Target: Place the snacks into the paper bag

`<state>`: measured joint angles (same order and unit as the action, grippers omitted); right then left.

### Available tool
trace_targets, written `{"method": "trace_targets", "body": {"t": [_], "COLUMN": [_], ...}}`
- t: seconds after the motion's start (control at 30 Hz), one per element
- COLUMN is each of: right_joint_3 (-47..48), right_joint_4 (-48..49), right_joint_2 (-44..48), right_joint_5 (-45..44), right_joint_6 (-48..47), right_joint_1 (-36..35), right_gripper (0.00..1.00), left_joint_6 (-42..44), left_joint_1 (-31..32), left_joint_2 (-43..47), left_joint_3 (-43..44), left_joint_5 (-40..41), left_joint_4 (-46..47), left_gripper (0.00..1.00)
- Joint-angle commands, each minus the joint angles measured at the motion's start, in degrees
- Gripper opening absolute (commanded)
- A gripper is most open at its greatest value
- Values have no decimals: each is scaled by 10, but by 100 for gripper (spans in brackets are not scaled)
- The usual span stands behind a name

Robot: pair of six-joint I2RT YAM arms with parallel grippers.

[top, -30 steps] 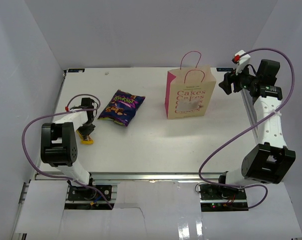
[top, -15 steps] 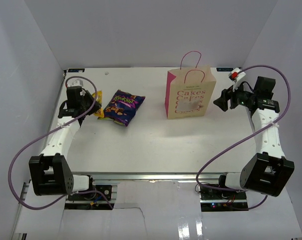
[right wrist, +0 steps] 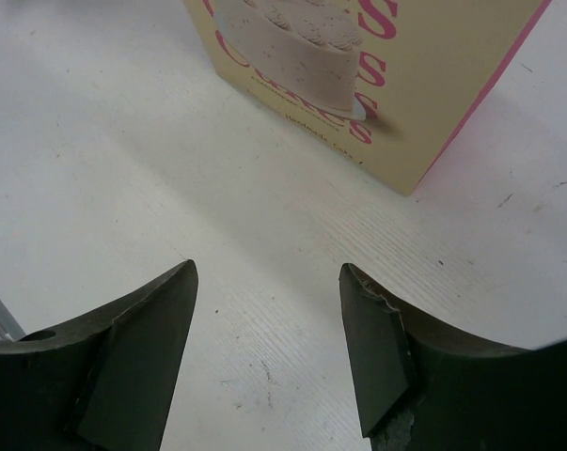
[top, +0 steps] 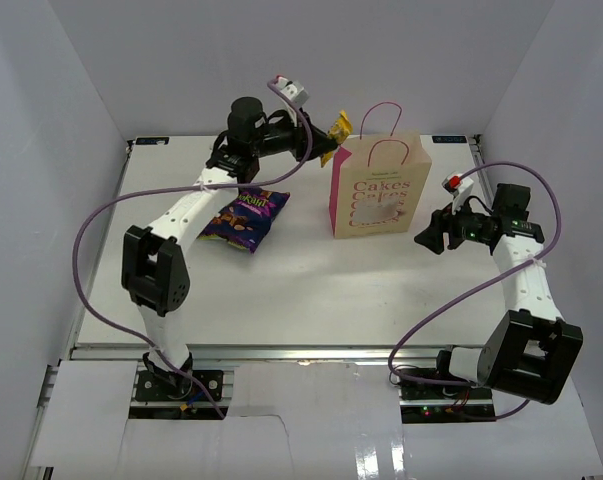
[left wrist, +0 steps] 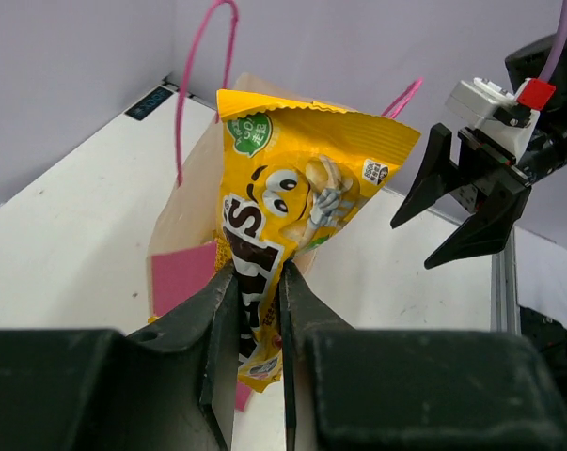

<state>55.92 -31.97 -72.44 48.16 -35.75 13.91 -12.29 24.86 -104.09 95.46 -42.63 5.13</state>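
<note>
My left gripper [top: 319,146] is shut on a yellow snack packet [top: 339,128] and holds it in the air at the upper left corner of the paper bag [top: 379,186]. In the left wrist view the yellow packet [left wrist: 292,202] sits between my jaws [left wrist: 259,282], in front of the bag. The purple-blue snack bag [top: 243,215] lies flat on the table, left of the paper bag. My right gripper [top: 427,240] is open and empty, low over the table just right of the paper bag [right wrist: 386,66]. No dark brown packets show.
White walls enclose the table [top: 281,290] on three sides. The left arm reaches diagonally over the purple-blue bag. Pink loop handles [top: 385,118] stand above the paper bag. Cables arc from both arms.
My left gripper lifted the yellow packet from the table's left side and carried it up and right to the bag's top. My right gripper moved down and toward the front of the table.
</note>
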Motion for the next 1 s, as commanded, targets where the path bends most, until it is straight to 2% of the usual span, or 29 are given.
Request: {"method": "trace_targets", "body": {"t": [0.0, 0.13, 0.47, 0.6, 0.63, 0.73, 0.83, 0.97], "right_joint_3": [-11, -20, -40, -39, -39, -38, -35, -33], "right_joint_4": [3, 4, 4, 5, 5, 5, 5, 3], "right_joint_2": [18, 20, 24, 24, 24, 24, 23, 20], "right_joint_5": [18, 22, 26, 27, 27, 28, 31, 33], "right_joint_6": [-7, -5, -4, -5, -5, -4, -4, 1], "right_joint_1": [4, 4, 4, 4, 4, 4, 4, 4], "right_gripper": [68, 68, 68, 68, 68, 68, 68, 68], "left_joint_6": [40, 35, 12, 7, 5, 4, 9, 30], "left_joint_1": [22, 48, 82, 88, 89, 91, 91, 89], "left_joint_2": [-36, -98, -175, -194, -195, -193, -190, -176], "left_joint_3": [84, 173, 257, 269, 270, 271, 279, 296], "left_joint_5": [-61, -51, -30, -18, -12, 12, 31, 75], "left_joint_4": [13, 13, 27, 27, 27, 24, 16, -34], "left_gripper": [1, 2, 6, 20, 34, 53, 60, 63]}}
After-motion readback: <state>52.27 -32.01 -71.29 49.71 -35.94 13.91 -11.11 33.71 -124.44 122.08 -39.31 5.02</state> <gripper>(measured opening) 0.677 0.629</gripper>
